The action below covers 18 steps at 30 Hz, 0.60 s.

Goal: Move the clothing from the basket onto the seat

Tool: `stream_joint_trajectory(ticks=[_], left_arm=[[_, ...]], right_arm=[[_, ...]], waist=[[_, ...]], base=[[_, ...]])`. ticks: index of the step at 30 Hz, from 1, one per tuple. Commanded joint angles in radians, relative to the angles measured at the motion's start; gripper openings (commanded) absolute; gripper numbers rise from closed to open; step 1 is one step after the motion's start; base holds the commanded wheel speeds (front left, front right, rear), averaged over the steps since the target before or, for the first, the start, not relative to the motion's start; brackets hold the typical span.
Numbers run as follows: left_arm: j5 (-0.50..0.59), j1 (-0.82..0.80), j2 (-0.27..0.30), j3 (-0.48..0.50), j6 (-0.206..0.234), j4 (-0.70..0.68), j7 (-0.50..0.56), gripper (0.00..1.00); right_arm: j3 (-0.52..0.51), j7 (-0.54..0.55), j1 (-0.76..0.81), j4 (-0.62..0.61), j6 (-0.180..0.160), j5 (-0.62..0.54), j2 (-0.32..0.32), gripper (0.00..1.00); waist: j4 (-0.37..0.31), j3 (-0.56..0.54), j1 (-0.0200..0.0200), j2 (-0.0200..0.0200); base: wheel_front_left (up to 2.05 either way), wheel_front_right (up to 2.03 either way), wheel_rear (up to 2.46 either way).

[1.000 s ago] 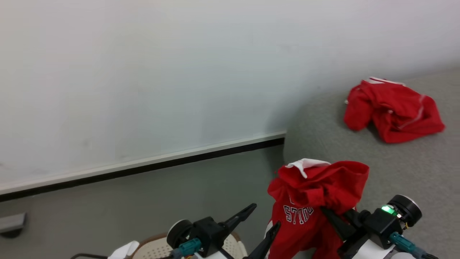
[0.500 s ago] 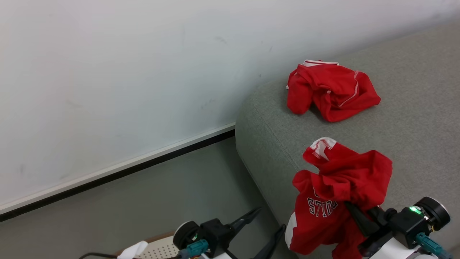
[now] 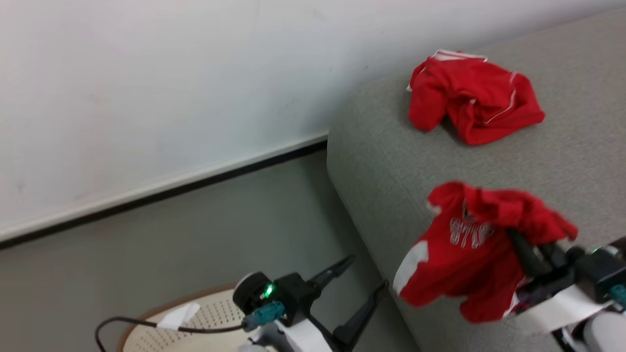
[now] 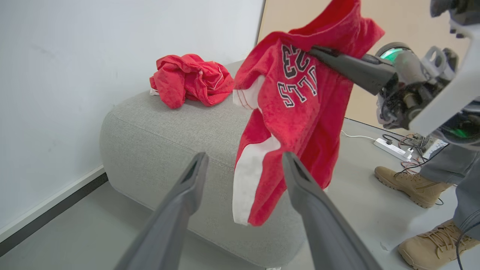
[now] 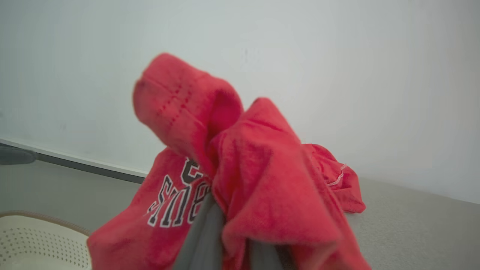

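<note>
Head view: your right pincer point(image 3: 516, 239) grips the shirt point(image 3: 464, 264), hanging over the seat point(image 3: 391, 171) near its left edge; left pincer point(image 3: 367, 271) is open, empty.

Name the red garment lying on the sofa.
The crumpled striped garment near the wall; the lettered shirt hangs from the right gripper.

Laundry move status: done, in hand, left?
Done: one red garment lies crumpled on the seat. In hand: the right end effector is shut on the lettered shirt, which hangs at the seat's edge, not set down. The left end effector is open, empty. Left: lay that shirt down; the visible part of the basket shows no red.
</note>
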Motion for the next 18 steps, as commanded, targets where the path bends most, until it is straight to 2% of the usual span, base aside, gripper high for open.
stream_joint_trajectory(ticks=[1, 8, 13, 18], left_arm=[[0.014, -0.026, 0.015, 0.004, 0.000, -0.006, 0.008, 1.00], [0.043, -0.130, 0.047, 0.012, -0.008, -0.046, 0.046, 1.00], [0.059, -0.197, 0.056, 0.019, -0.011, -0.059, 0.058, 1.00], [0.070, -0.239, 0.049, 0.017, -0.012, -0.054, 0.052, 1.00]], right_arm=[[-0.028, -0.009, -0.040, 0.000, 0.000, -0.009, 0.004, 0.00], [-0.187, -0.014, -0.243, 0.021, 0.000, -0.032, -0.024, 0.00], [-0.304, -0.006, -0.443, 0.084, 0.000, -0.008, -0.091, 0.00], [-0.381, 0.039, -0.652, 0.208, 0.000, 0.006, -0.176, 0.00]], waist=[[0.038, 0.079, 0.0000, -0.0001], [0.113, 0.271, 0.0000, -0.0001], [0.162, 0.380, 0.0000, -0.0001], [0.210, 0.454, 0.0000, -0.0001]], base=[[0.00, 0.00, 0.00], [0.00, 0.00, 0.00], [0.00, 0.00, 0.00], [0.00, 0.00, 0.00]])
